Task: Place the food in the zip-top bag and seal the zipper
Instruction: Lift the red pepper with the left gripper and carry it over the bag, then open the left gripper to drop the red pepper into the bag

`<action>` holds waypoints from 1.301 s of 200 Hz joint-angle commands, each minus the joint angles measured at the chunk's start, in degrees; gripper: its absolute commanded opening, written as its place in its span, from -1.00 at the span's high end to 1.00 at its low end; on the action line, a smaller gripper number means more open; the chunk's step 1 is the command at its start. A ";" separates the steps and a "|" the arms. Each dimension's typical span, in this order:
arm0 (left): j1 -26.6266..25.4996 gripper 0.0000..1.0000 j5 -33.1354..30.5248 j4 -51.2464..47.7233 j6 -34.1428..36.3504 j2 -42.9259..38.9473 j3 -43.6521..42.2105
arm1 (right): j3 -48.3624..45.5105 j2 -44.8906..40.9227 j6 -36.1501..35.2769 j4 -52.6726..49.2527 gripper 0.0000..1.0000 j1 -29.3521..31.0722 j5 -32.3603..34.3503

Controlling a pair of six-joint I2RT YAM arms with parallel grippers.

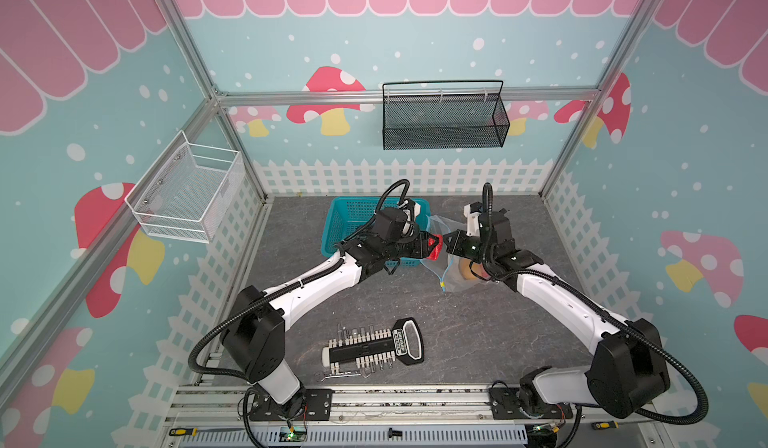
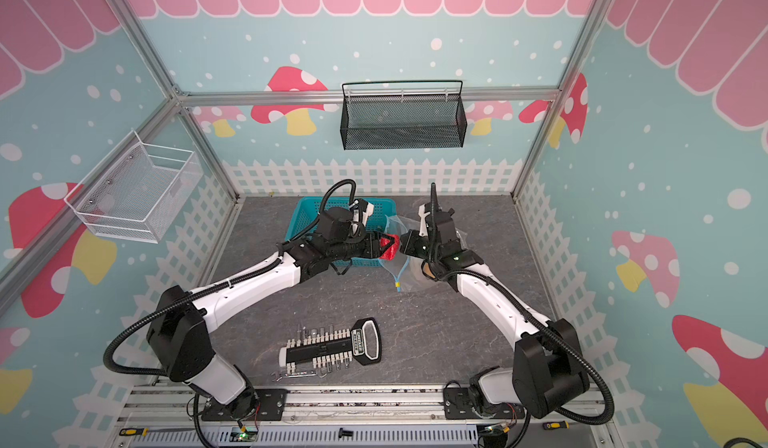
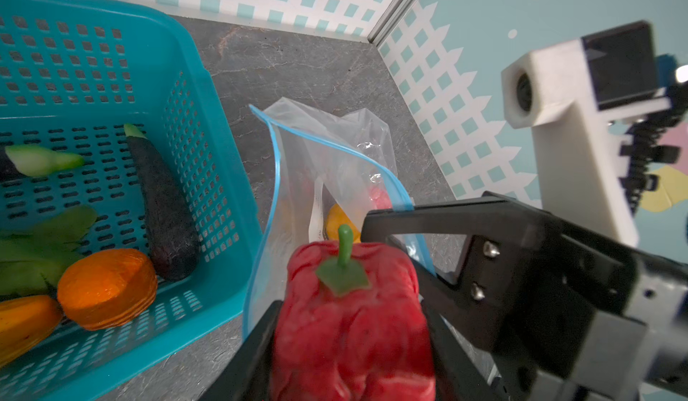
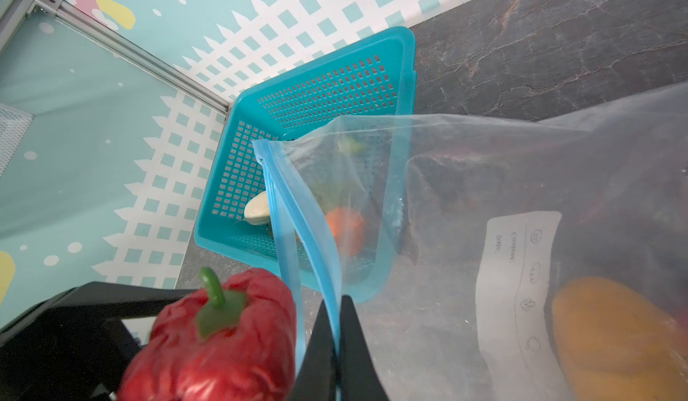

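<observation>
My left gripper (image 3: 350,328) is shut on a red bell pepper (image 3: 350,317) with a green stem, held at the mouth of the zip-top bag (image 3: 327,157). In both top views the pepper (image 1: 434,250) (image 2: 390,247) hangs between the two grippers. My right gripper (image 4: 338,304) is shut on the blue zipper (image 4: 294,231) and lifts one lip of the bag (image 4: 484,175), so the mouth gapes. Inside the bag lie a yellow-orange piece (image 4: 614,336) and a pink piece (image 3: 379,196). More food, including a dark eggplant (image 3: 163,209) and an orange piece (image 3: 108,287), sits in the teal basket (image 3: 208,157).
The teal basket (image 1: 353,217) stands just left of the bag at the back of the table. A black-and-white bit set (image 1: 374,344) lies near the front edge. On the walls hang a black mesh basket (image 1: 444,117) and a white wire basket (image 1: 187,188).
</observation>
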 commanded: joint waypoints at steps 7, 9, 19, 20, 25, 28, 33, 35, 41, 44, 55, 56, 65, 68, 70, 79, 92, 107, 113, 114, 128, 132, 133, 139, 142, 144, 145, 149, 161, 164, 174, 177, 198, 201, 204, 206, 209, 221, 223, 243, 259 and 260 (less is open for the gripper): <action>-0.29 0.00 -1.52 1.74 -0.34 0.80 -0.55 | 1.08 -1.66 0.49 0.61 1.00 -0.37 -0.49; -0.29 0.00 -1.60 1.74 -0.33 0.81 -0.62 | 1.10 -1.75 0.57 0.64 1.00 -0.37 -0.51; -0.30 -0.01 -2.00 1.65 -0.25 0.90 -0.81 | 1.19 -1.88 0.60 0.62 1.00 -0.40 -0.37; -0.29 -0.01 -2.05 1.61 -0.24 0.86 -0.81 | 1.24 -1.95 0.57 0.62 1.00 -0.39 -0.35; -0.29 -0.01 -2.23 1.54 -0.15 0.93 -0.98 | 1.33 -2.00 0.60 0.61 1.00 -0.33 -0.33; -0.33 -0.01 -2.39 1.56 -0.15 0.92 -1.11 | 1.37 -1.99 0.54 0.58 1.00 -0.37 -0.26; -0.29 -0.01 -2.67 1.56 -0.13 0.99 -1.30 | 1.45 -2.02 0.53 0.55 1.00 -0.37 -0.23; -0.29 -0.01 -2.77 1.56 -0.15 0.97 -1.40 | 1.46 -2.08 0.53 0.54 1.00 -0.37 -0.11; -0.29 -0.01 -3.06 1.57 -0.12 1.03 -1.67 | 1.45 -2.17 0.50 0.58 1.00 -0.39 -0.11; -0.29 -0.01 -3.23 1.56 -0.15 1.01 -1.76 | 1.46 -2.19 0.52 0.54 1.00 -0.37 -0.08; -0.38 -0.01 -3.50 1.69 -0.32 1.21 -2.11 | 1.38 -2.28 0.62 0.54 1.00 -0.38 -0.04; -0.38 -0.01 -3.50 1.72 -0.32 1.24 -2.13 | 1.38 -2.28 0.58 0.54 1.00 -0.42 -0.06; -0.38 -0.01 -3.66 1.82 -0.33 1.42 -2.26 | 1.36 -2.28 0.77 0.55 1.00 -0.35 -0.10; -0.39 -0.02 -3.79 1.87 -0.39 1.48 -2.33 | 1.32 -2.23 0.80 0.62 1.00 -0.37 -0.20; -0.42 -0.02 -3.82 1.90 -0.41 1.56 -2.32 | 1.36 -2.27 0.80 0.62 1.00 -0.37 -0.24; -0.38 -0.02 -3.73 1.91 -0.49 1.75 -2.31 | 1.29 -2.22 0.88 0.62 1.00 -0.37 -0.31; -0.47 -0.02 -3.55 1.87 -0.59 2.06 -2.22 | 1.28 -2.19 0.93 0.62 1.00 -0.37 -0.34; -0.55 -0.04 -3.51 1.65 -0.50 2.18 -2.22 | 1.20 -2.19 0.97 0.62 1.00 -0.35 -0.33; -0.55 -0.05 -3.60 1.69 -0.41 2.07 -2.28 | 1.20 -2.18 0.94 0.62 1.00 -0.37 -0.27; -0.55 -0.05 -3.64 1.67 -0.41 2.06 -2.29 | 1.20 -2.18 0.96 0.62 1.00 -0.33 -0.30; -0.55 -0.07 -3.77 1.65 -0.34 1.99 -2.39 | 1.20 -2.08 0.99 0.71 1.00 -0.37 -0.42; -0.63 -0.08 -3.82 1.65 -0.28 1.94 -2.47 | 1.20 -2.06 1.01 0.71 1.00 -0.37 -0.39; -0.64 -0.09 -3.79 1.65 -0.30 1.95 -2.48 | 1.20 -2.04 1.04 0.75 1.00 -0.37 -0.41; -0.64 -0.11 -3.86 1.65 -0.32 1.96 -2.49 | 1.28 -1.97 1.03 0.77 1.00 -0.38 -0.42; -0.72 -0.13 -3.86 1.64 -0.32 1.92 -2.49 | 1.28 -1.93 0.99 0.84 1.00 -0.35 -0.38; -0.66 -0.13 -3.88 1.65 -0.32 1.97 -2.49 | 1.28 -1.95 1.00 0.80 1.00 -0.37 -0.39; -0.65 -0.14 -3.87 1.65 -0.28 2.01 -2.49 | 1.28 -1.89 1.03 0.80 1.00 -0.37 -0.41; -0.64 -0.15 -3.94 1.67 -0.24 1.98 -2.49 | 1.35 -1.97 1.02 0.79 1.00 -0.33 -0.35; -0.65 -0.18 -4.03 1.65 -0.24 2.08 -2.58 | 1.37 -1.91 1.01 0.79 1.00 -0.39 -0.34; -0.64 -0.19 -4.03 1.65 -0.24 2.10 -2.58 | 1.37 -1.86 1.01 0.79 1.00 -0.37 -0.40; -0.64 -0.21 -3.97 1.65 -0.22 2.24 -2.53 | 1.37 -1.88 1.01 0.79 1.00 -0.37 -0.51; -0.71 -0.21 -3.96 1.65 -0.23 2.29 -2.50 | 1.33 -1.85 1.04 0.84 1.00 -0.37 -0.44; -0.64 -0.26 -3.95 1.67 -0.26 2.28 -2.60 | 1.28 -1.79 1.12 0.88 1.00 -0.37 -0.48; -0.64 -0.27 -3.95 1.63 -0.24 2.31 -2.66 | 1.28 -1.78 1.10 0.89 1.00 -0.37 -0.55; -0.64 -0.27 -3.97 1.65 -0.24 2.27 -2.66 | 1.28 -1.75 1.14 0.91 1.00 -0.37 -0.52; -0.64 -0.27 -3.95 1.65 -0.24 2.28 -2.67 | 1.28 -1.82 1.08 0.98 1.00 -0.37 -0.58; -0.64 -0.27 -3.99 1.63 -0.24 2.19 -2.64 | 1.36 -1.77 1.11 1.03 1.00 -0.36 -0.60; -0.64 -0.29 -3.99 1.65 -0.14 2.07 -2.73 | 1.37 -1.75 1.11 0.91 1.00 -0.37 -0.60; -0.64 -0.29 -4.02 1.61 -0.15 2.08 -2.75 | 1.42 -1.82 1.12 0.95 1.00 -0.37 -0.60; -0.69 -0.29 -4.26 1.64 -0.06 1.72 -3.08 | 1.54 -1.84 1.06 0.93 1.00 -0.42 -0.60; -0.64 -0.30 -4.30 1.61 -0.06 1.56 -3.11 | 1.60 -1.82 1.06 0.88 1.00 -0.37 -0.68; -0.69 -0.30 -4.30 1.63 -0.06 1.54 -3.11 | 1.62 -1.87 1.11 0.84 1.00 -0.37 -0.68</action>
